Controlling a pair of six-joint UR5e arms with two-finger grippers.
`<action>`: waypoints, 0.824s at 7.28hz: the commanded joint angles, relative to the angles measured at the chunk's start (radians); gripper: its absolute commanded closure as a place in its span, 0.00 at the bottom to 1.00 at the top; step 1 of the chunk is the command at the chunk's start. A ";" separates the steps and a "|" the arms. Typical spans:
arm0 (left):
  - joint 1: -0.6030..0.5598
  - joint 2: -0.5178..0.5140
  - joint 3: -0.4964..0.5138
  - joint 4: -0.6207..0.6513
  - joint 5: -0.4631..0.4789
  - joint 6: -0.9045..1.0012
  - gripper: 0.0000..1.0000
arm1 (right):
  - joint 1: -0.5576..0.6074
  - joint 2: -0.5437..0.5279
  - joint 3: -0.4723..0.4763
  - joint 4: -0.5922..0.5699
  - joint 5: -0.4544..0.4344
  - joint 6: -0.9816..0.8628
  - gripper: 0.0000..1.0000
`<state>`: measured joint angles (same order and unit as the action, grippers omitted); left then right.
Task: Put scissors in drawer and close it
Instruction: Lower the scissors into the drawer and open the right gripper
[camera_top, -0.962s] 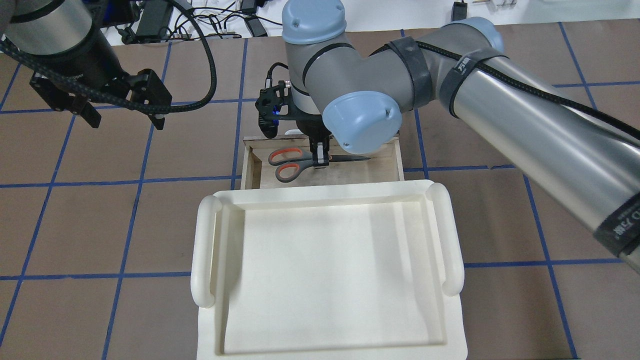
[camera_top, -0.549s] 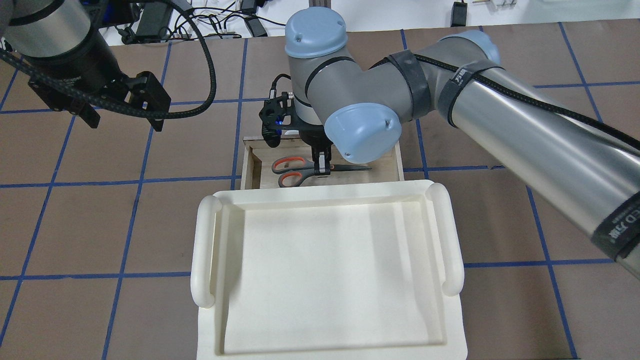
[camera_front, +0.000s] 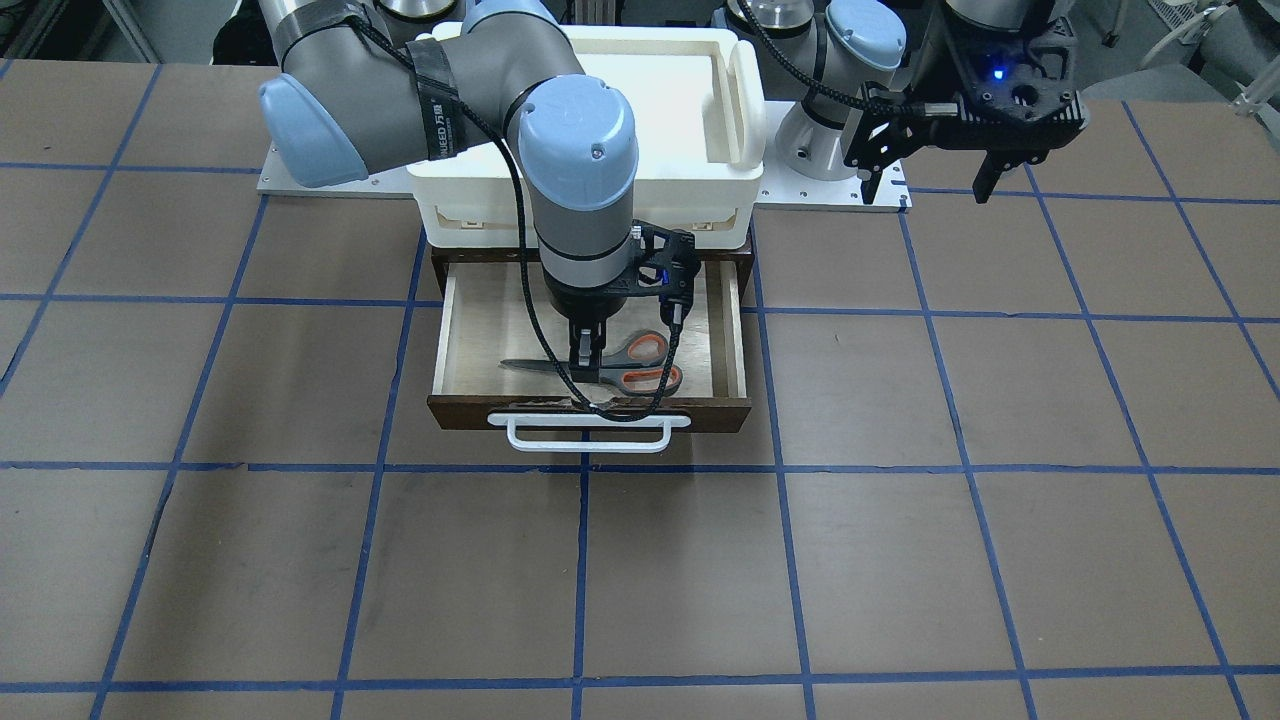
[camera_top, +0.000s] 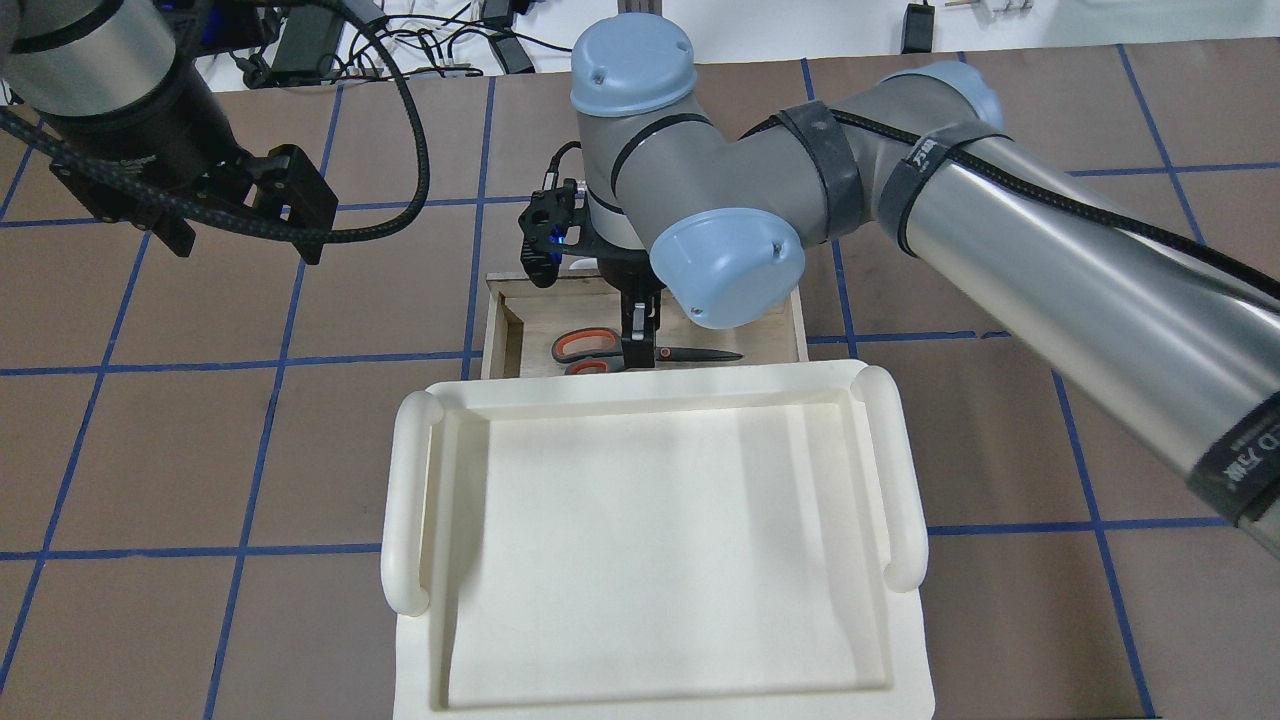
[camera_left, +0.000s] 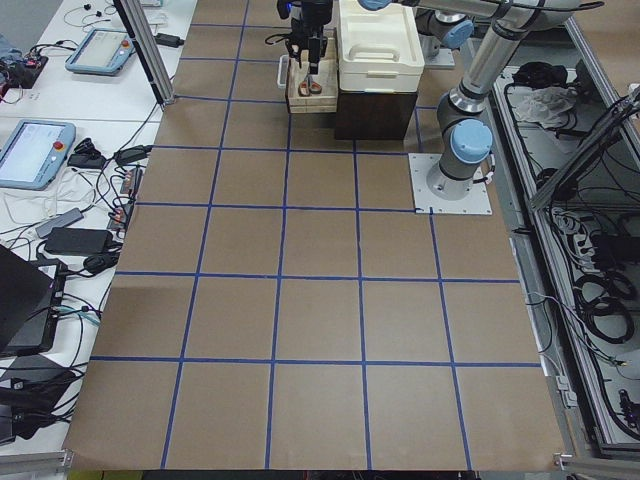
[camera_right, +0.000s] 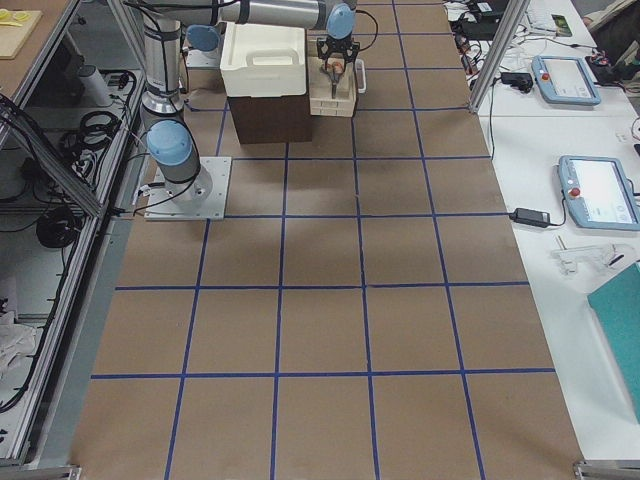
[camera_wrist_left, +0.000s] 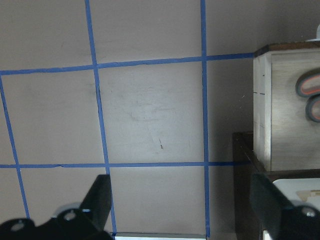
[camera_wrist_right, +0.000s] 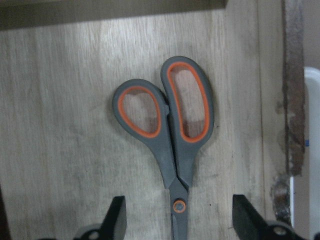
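Since the scissors are found lying alone on the floor of the open drawer, just above centre of the front view, with the right tool spread astride them and gripping nothing, placing is judged done. A lift clear, then a push on the drawer front, is called for next. The left tool is held open, upper right.

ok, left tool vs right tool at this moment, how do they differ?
Place: the right tool is down inside the drawer; the left tool hangs off to its side, above the table.
Between the fingers: the right tool straddles the scissors without touching them; the left tool frames only table.
Both are open and hold nothing.
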<state>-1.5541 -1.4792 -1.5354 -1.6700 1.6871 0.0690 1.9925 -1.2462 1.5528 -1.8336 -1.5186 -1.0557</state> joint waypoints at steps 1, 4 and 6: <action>0.000 0.002 0.001 -0.001 0.000 0.000 0.00 | -0.018 -0.045 -0.011 -0.004 -0.012 0.064 0.00; 0.000 0.004 0.001 -0.002 0.002 0.000 0.00 | -0.096 -0.119 -0.013 0.005 -0.009 0.606 0.00; 0.000 0.007 0.001 -0.002 0.002 0.000 0.00 | -0.185 -0.166 -0.010 0.010 -0.028 0.838 0.00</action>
<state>-1.5539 -1.4743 -1.5340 -1.6718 1.6887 0.0690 1.8638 -1.3834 1.5417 -1.8290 -1.5361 -0.3653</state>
